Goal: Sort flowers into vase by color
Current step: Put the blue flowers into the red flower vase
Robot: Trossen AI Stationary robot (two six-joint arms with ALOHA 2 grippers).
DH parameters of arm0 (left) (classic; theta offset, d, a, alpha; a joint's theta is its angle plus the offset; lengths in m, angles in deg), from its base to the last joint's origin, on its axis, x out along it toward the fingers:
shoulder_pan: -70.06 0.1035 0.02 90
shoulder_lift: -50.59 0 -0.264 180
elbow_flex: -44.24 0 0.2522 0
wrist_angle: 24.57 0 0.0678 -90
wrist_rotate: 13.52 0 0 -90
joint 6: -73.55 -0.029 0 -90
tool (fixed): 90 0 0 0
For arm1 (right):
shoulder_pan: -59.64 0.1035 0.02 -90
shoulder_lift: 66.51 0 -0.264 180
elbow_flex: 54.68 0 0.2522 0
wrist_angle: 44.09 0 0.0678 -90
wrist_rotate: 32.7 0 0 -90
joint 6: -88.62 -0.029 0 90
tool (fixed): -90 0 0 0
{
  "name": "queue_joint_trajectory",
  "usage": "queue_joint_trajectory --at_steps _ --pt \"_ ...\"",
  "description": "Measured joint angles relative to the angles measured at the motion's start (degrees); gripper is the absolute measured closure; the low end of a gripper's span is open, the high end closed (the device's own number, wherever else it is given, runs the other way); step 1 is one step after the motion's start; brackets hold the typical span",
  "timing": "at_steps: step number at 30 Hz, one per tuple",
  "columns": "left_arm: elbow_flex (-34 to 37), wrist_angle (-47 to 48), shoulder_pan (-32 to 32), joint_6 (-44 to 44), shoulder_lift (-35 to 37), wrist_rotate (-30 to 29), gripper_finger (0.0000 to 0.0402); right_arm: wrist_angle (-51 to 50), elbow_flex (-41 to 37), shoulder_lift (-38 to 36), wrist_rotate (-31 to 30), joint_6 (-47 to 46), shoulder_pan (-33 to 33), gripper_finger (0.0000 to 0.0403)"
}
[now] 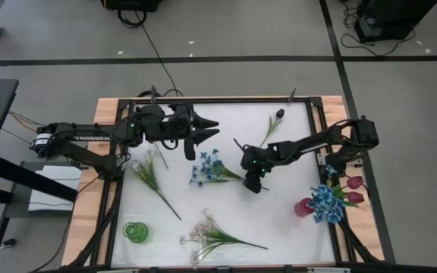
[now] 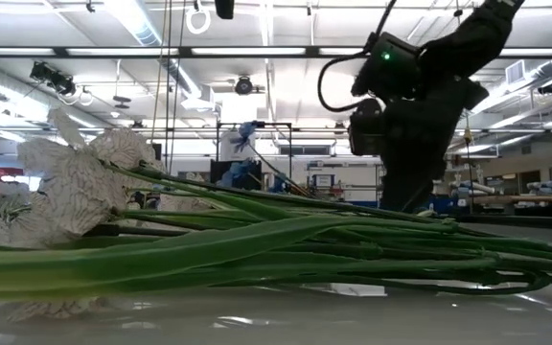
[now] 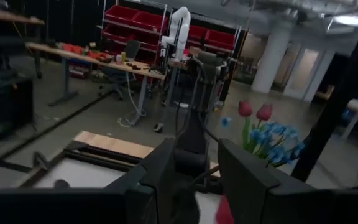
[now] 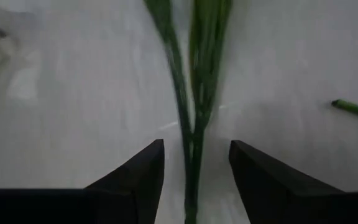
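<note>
A blue flower (image 1: 205,168) lies at the table's middle, its green stem (image 4: 194,124) running toward the right. My right gripper (image 1: 255,184) slants down over the stem's free end, open, one finger on each side of the stem (image 4: 196,155) and not touching it. My left gripper (image 1: 205,129) hangs open and level above the table's far side near the middle, with nothing between its fingers (image 3: 191,180). A red vase (image 1: 303,207) at the right holds blue blossoms (image 1: 326,202) and red tulips (image 1: 353,189). A green vase (image 1: 135,232) stands near left.
A white spray (image 1: 203,235) lies near the front edge, filling the low view (image 2: 75,192). Another green-stemmed spray (image 1: 152,173) lies at the left, and a dark-budded stem (image 1: 274,123) at the far side. A black frame (image 1: 319,121) rims the white table.
</note>
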Motion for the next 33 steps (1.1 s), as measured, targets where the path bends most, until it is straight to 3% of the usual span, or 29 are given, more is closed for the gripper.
queue_joint_trajectory --at_steps 5,7,10,12,19,27,33 --pt "0.0 0.0 0.0 3.5 0.0 0.0 0.0276 -3.2 3.1 3.5 -5.1 0.2 1.2 0.0237" --pt "0.0 0.3 0.2 3.7 0.0 0.0 0.0276 -4.1 4.2 3.8 -7.0 1.0 1.7 0.0273" --pt "0.0 2.4 0.3 3.8 0.0 0.0 0.0276 -6.6 5.5 3.3 -9.1 1.4 1.9 0.0357" --pt "0.0 3.9 0.3 5.5 0.0 0.0 0.0276 -6.9 5.6 2.3 -8.8 0.8 1.4 0.0386" --pt "0.0 4.4 0.5 10.2 0.7 -2.2 0.0276 -4.1 5.5 -9.9 -11.4 -7.9 -2.0 0.0395" --pt "0.0 3.6 0.2 11.6 -0.9 -5.2 0.0276 3.4 5.6 -30.8 -22.9 -10.0 -4.7 0.0395" --pt "0.0 -8.4 0.2 11.1 -6.3 -5.8 0.0276 14.0 5.6 -39.0 -24.5 -4.9 -4.7 0.0395"
